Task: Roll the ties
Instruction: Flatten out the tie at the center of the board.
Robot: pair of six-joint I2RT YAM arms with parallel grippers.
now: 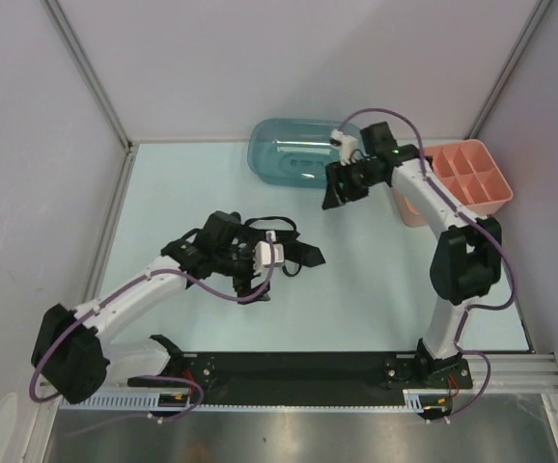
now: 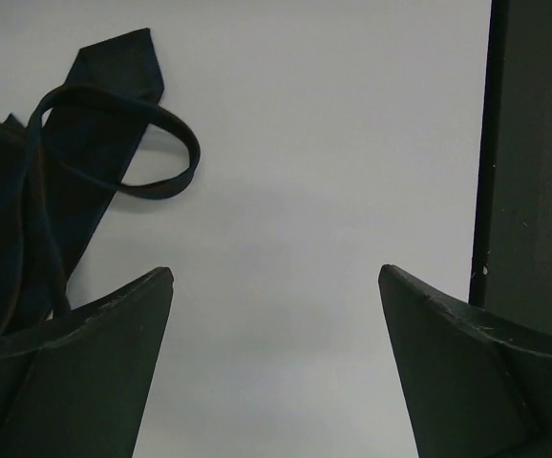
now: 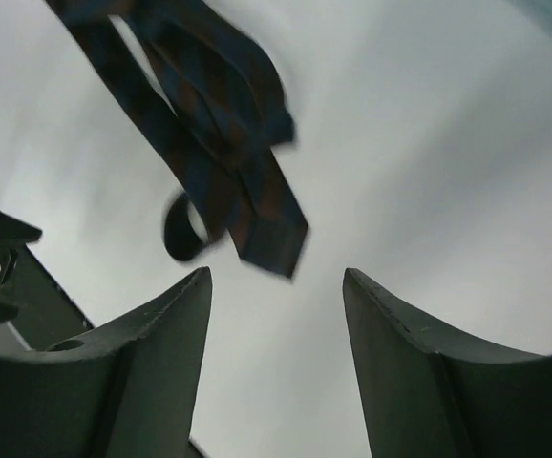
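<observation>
A black tie point(image 1: 296, 253) lies loosely heaped in the middle of the table, its pointed tip toward the right. My left gripper point(image 1: 253, 287) is open and empty just in front of the heap. In the left wrist view the tie point(image 2: 85, 162) lies at the upper left with a loop standing up, beyond my open left gripper point(image 2: 276, 277). My right gripper point(image 1: 340, 198) is open and empty, raised behind and to the right of the tie. In the right wrist view the tie's pointed tip point(image 3: 266, 234) shows blurred above my open right gripper point(image 3: 276, 277).
A teal plastic bin point(image 1: 293, 149) stands at the back centre. A pink tray with compartments point(image 1: 467, 178) stands at the back right beside the right arm. A black base strip point(image 1: 308, 367) runs along the near edge and shows in the left wrist view point(image 2: 534, 162). Walls enclose three sides.
</observation>
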